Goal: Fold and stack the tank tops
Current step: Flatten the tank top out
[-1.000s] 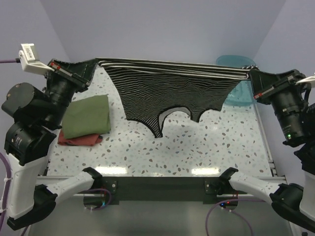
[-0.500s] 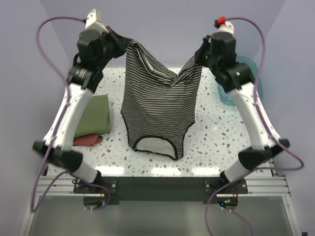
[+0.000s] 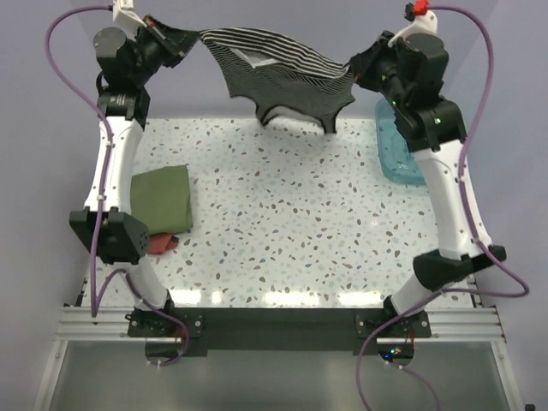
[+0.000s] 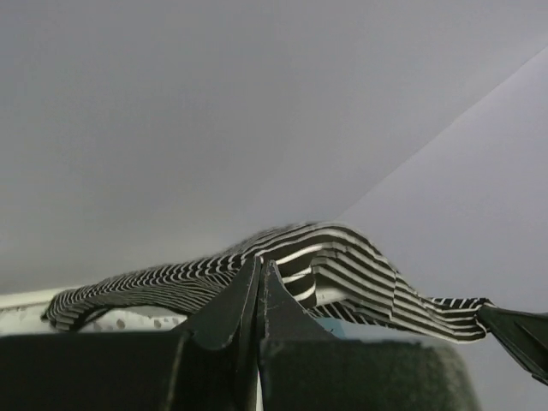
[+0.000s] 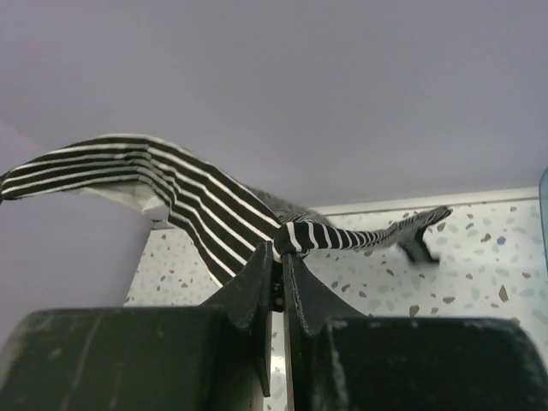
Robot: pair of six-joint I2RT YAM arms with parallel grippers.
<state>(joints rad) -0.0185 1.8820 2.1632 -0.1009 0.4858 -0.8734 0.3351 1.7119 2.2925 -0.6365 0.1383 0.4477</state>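
Between my two claws, high over the far edge of the speckled terrazzo table (image 3: 282,223), hung the soft black-and-white striped tank top (image 3: 282,70) with its dark trim, stretched sideways and bowing upward in the middle. My left claw (image 3: 190,39) was pinched fully closed on one end of the gathered fabric. Seen from that wrist, its two dark fingers (image 4: 224,310) met at their tips, with stripes bunched just beyond them. My right claw (image 3: 353,72) was squeezed almost closed on the other end, gripping a narrow twist of striped cloth at its fingertips. From that grip the rest of the shirt fanned away toward my left claw. The shirt's lower points dangled beneath both claws toward the table's far edge; I could not tell whether they touched it.

Well below my left claw, nearer that arm's base, the folded olive-green tank top (image 3: 163,199) lay flat on the table. It rested partly on a crumpled red cloth (image 3: 161,244). Under my right claw, a translucent teal plastic tray (image 3: 387,147) sat at the table's edge.
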